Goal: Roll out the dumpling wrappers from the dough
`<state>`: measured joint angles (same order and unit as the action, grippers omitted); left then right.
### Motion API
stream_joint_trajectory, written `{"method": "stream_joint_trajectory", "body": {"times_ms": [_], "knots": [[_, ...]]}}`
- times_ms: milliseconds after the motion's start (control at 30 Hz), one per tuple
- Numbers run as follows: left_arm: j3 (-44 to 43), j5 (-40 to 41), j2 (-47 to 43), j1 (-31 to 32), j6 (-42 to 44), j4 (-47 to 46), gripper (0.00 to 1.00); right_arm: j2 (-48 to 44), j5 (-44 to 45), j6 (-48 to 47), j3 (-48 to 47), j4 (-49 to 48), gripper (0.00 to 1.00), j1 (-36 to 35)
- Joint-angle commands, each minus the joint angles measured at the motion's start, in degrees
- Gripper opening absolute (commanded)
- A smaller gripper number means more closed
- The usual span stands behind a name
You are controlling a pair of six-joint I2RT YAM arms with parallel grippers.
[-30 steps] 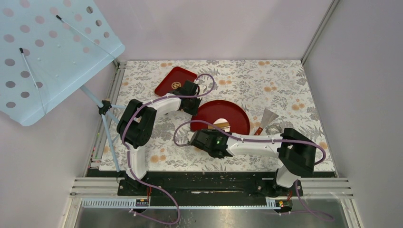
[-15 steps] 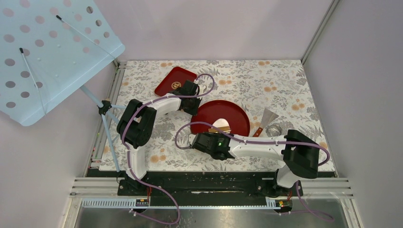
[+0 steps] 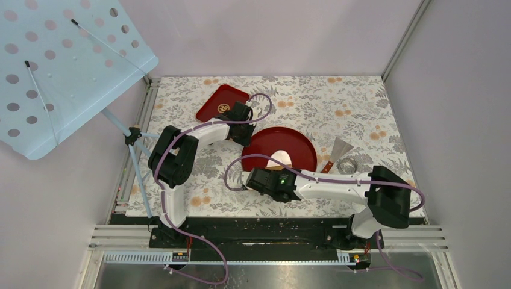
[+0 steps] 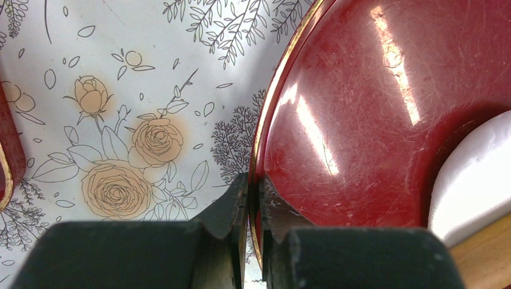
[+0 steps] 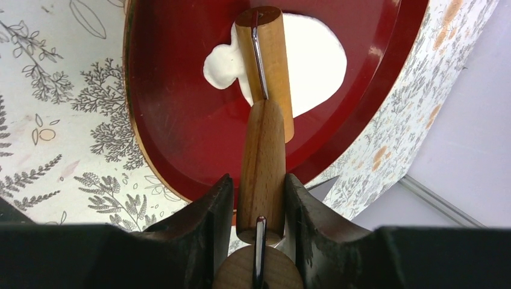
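A thin white roundish dumpling wrapper with a small lobe lies in the round red plate. It also shows in the top view and at the right edge of the left wrist view. My right gripper is shut on the handle of a wooden rolling pin, whose roller rests on the wrapper. In the top view this gripper is at the plate's near edge. My left gripper is shut on the plate's gold-edged rim, at the plate's left side.
A red rectangular tray lies at the back left. A metal scraper and a round metal cutter lie right of the plate. A pale blue perforated board on a stand overhangs the left edge.
My right gripper has drawn the rolling pin back toward the near edge across the wrapper, and more white dough now shows in the plate. The left arm has not moved.
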<state>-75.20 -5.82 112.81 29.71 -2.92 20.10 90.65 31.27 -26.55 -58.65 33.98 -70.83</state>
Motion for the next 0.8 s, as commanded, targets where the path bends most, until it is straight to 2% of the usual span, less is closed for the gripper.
{"method": "stream_joint_trajectory", "body": {"times_ms": [0,467,767], "knots": [[0.12,1.21,1.4,-0.42,1.51,2.49,0.0,1.72,-25.0,4.49,3.57,13.5,0.0,-0.66],[0.05,1.3,1.42,-0.36,1.51,2.5,0.0,-1.49,-24.46,3.7,3.67,13.97,0.0,1.06],[-0.04,1.36,1.47,-0.37,1.42,2.55,0.0,-7.66,-13.01,2.51,-4.39,7.04,0.0,10.26]]}}
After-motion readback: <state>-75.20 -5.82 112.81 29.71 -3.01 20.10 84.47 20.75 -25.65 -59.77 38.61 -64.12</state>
